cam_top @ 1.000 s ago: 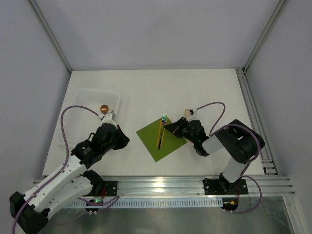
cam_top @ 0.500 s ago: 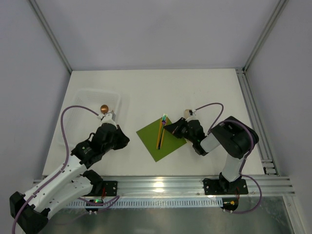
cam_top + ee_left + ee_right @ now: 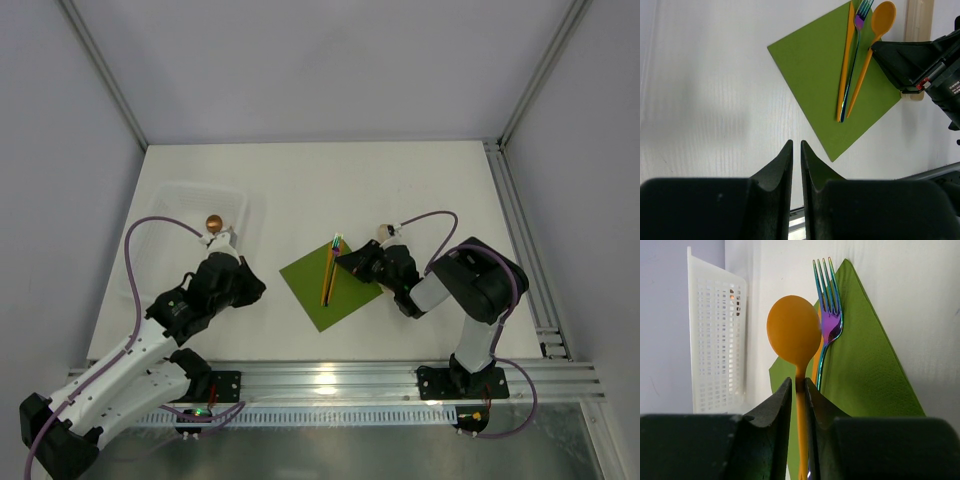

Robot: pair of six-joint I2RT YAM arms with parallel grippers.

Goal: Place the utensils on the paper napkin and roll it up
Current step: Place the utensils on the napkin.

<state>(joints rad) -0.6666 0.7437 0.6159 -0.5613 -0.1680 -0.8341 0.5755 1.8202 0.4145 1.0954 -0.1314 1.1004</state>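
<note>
Right claw (image 3: 798,385), at the bottom of its own wrist view, has its jaws standing close on either side of the handle of an orange spoon (image 3: 792,330). Whether they pinch the handle or merely flank it cannot be told. The spoon lies along the right side of the paper napkin (image 3: 815,65), an olive-green square set like a diamond, just below the centre of the white table (image 3: 400,190) in the overhead view. In the left wrist view the spoon's bowl reaches past the napkin's upper right edge. Beside the spoon lie an iridescent fork (image 3: 852,65) and an orange knife (image 3: 846,55), all three side by side and pointing the same way.

Left claw (image 3: 796,147), nearly closed and holding nothing, hovers over bare table at the lower left of the napkin. A plastic tray (image 3: 190,195) sits at the left of the overhead view.

The placing looks done or nearly so. The napkin lies flat, so all the rolling is left.
</note>
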